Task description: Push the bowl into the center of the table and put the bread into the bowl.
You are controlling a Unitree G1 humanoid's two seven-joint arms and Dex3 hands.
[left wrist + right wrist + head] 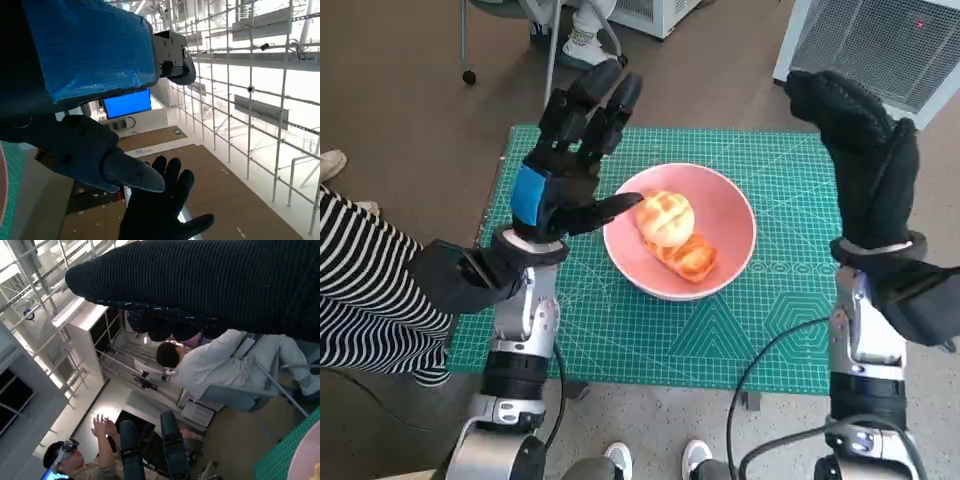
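Observation:
A pink bowl (730, 225) sits near the middle of the green cutting mat (620, 330). Two pieces of bread lie in it: a round bun (666, 216) and a smaller glazed piece (689, 259). My left hand (565, 170) is raised above the mat just left of the bowl, fingers spread and pointing away, holding nothing. My right hand (865, 160) is raised to the right of the bowl, fingers upright and together, empty. The left wrist view shows the left hand (85, 65) and beyond it the gloved right hand (157, 205). The right wrist view shows the glove (210, 285) and the left hand's fingers (172, 447).
A person in a striped sleeve (360, 290) sits at the left of the table. Another person in white (215, 365) sits on a chair beyond the mat; a third person (75, 460) wears a headset. A white appliance (880, 40) stands at back right. Feet (655, 460) show below the table.

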